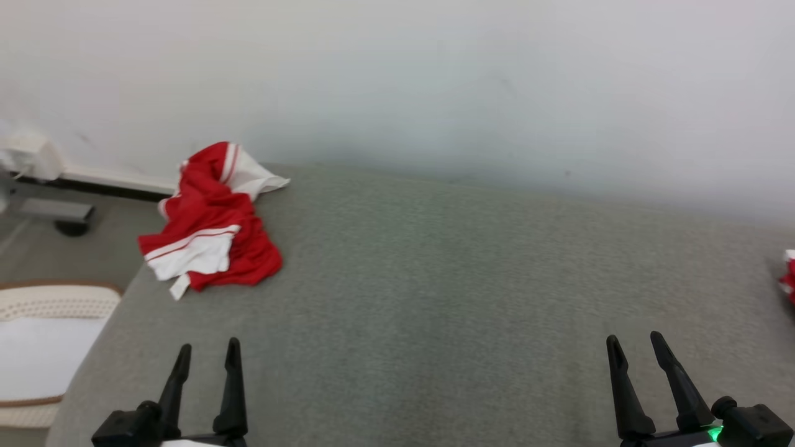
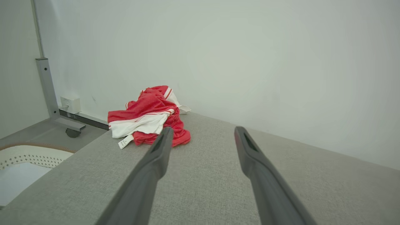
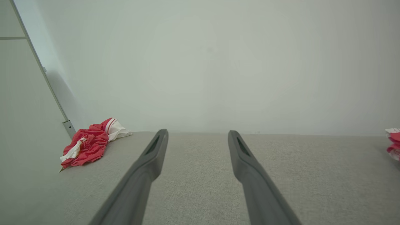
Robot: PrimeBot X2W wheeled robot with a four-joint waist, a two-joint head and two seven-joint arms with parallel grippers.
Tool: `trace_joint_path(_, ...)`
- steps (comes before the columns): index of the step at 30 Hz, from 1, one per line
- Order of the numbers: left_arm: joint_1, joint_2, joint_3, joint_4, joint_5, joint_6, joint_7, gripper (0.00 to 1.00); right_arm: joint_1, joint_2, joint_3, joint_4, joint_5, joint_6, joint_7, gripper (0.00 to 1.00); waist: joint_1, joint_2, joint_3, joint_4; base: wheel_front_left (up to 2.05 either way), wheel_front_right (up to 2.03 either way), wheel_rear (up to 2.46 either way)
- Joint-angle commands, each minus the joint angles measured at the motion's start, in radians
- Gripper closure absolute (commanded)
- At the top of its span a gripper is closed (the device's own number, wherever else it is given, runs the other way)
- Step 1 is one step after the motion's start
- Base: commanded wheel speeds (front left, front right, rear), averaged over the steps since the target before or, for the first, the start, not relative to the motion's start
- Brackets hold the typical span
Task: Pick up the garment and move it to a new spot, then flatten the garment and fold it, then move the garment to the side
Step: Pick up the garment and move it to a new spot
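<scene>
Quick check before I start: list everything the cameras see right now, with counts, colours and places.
garment: one, red and white, crumpled at the work surface's far left corner
second cloth: one, red and white, at the right edge, cut off by the frame
work surface: one, grey fabric, in front of the robot
basket: one, cream, on the floor at lower left
wheeled frame: one, grey, by the wall on the left
wall box: one, white, low on the wall
wall: white, behind
left end effector: open, empty, near edge
right end effector: open, empty, near edge
</scene>
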Motion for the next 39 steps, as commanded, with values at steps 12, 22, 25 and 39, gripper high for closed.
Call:
trace_joint_path(12, -0.006, 0.003, 0.017, 0.002, 0.008, -0.005, -0.002, 0.0, -0.014, 0.004, 0.008, 0.008, -0.003, -0.002, 0.001, 0.0, 0.0, -0.0001, 0.007, 0.135, 0.0, 0.0, 0.0)
trace_joint_path(22, -0.019, 0.003, 0.025, 0.006, 0.012, -0.008, -0.002, 0.0, -0.018, 0.004, 0.015, 0.008, -0.006, -0.002, 0.001, 0.0, 0.0, -0.0001, 0.01, 0.136, 0.0, 0.0, 0.0)
trace_joint_path(25, -0.026, 0.003, 0.028, 0.012, 0.016, -0.01, -0.002, 0.0, -0.017, 0.005, 0.016, 0.006, -0.007, -0.002, 0.001, 0.0, 0.0, -0.0001, 0.01, 0.133, 0.0, 0.0, 0.0)
trace_joint_path(39, -0.307, 0.08, 0.035, 0.073, 0.04, -0.014, 0.114, 0.0, -0.075, -0.021, 0.024, -0.026, -0.022, -0.002, 0.001, 0.0, 0.0, -0.0001, 0.116, 0.051, 0.0, 0.0, 0.0)
